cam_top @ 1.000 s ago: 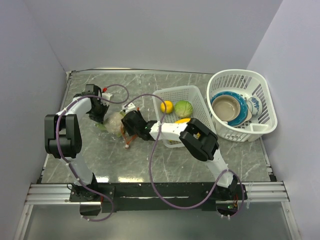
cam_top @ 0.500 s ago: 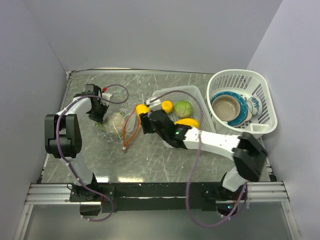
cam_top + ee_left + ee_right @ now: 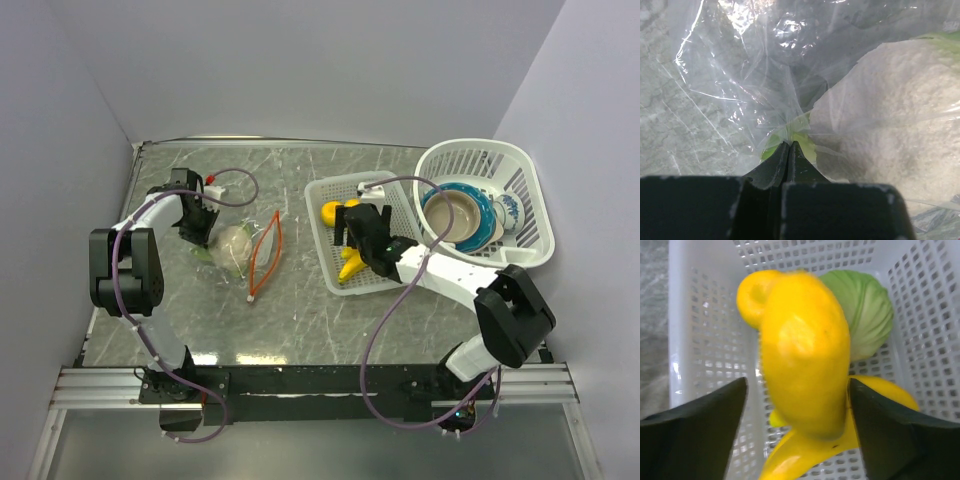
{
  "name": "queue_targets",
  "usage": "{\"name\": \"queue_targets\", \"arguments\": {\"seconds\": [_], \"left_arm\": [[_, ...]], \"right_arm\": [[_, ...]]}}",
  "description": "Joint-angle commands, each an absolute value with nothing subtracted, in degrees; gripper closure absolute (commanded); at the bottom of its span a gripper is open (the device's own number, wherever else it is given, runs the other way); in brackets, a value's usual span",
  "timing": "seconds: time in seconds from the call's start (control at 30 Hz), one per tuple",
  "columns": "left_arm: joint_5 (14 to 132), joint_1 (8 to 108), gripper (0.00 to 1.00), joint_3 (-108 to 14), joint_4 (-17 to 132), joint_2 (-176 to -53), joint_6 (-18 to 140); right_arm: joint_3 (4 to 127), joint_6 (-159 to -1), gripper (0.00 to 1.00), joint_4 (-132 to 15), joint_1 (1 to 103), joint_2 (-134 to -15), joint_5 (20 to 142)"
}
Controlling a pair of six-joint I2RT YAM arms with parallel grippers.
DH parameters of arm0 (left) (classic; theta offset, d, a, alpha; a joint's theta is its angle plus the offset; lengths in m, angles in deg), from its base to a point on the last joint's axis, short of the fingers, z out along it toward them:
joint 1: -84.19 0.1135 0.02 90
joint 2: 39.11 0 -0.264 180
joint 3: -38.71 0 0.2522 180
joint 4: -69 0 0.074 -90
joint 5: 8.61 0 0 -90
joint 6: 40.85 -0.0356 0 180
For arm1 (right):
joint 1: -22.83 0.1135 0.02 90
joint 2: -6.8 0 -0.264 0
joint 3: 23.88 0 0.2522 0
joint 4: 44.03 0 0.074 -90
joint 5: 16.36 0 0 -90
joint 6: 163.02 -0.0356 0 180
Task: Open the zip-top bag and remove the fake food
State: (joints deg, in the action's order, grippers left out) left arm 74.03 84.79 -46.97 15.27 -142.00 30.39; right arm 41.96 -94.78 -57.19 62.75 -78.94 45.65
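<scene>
Left fingers [image 3: 782, 160] pinch the zip-top bag [image 3: 740, 75]; right fingers [image 3: 705, 415] spread wide around the yellow oval fruit [image 3: 805, 365].

room: table [image 3: 340, 325] at 6 o'clock and the 12 o'clock strip are pretty open | lane between zip-top bag [image 3: 235, 245] and white basket [image 3: 320, 240] looks passable | blockers: fake food [image 3: 333, 213] filling that basket, round basket [image 3: 530, 215] at 3, left arm [image 3: 150, 215] at 9
</scene>
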Motion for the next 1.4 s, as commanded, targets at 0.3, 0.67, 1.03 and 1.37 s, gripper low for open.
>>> {"name": "queue_targets", "arguments": {"seconds": [0.3, 0.67, 1.03, 1.37], "left_arm": [[73.65, 84.54, 0.99, -48.26, 16.82, -142.64, 30.17], [75.23, 84.54, 0.99, -49.49, 17.36, -146.33, 29.99], [74.53, 84.63, 0.99, -49.76, 17.18, -146.95, 29.29], [74.09, 84.54, 0.99, -48.62, 17.27, -145.46, 28.85]], "right_arm": [[43.14, -81.99, 0.02, -47.16, 80.37, -75.46, 40.41], [56.04, -78.47, 0.09, -44.34, 85.15, -96.63, 47.62], [64.94, -77.24, 0.08, -45.57, 85.15, -103.5, 50.0], [71.0, -75.57, 0.08, -48.56, 85.32, -110.27, 50.08]]}}
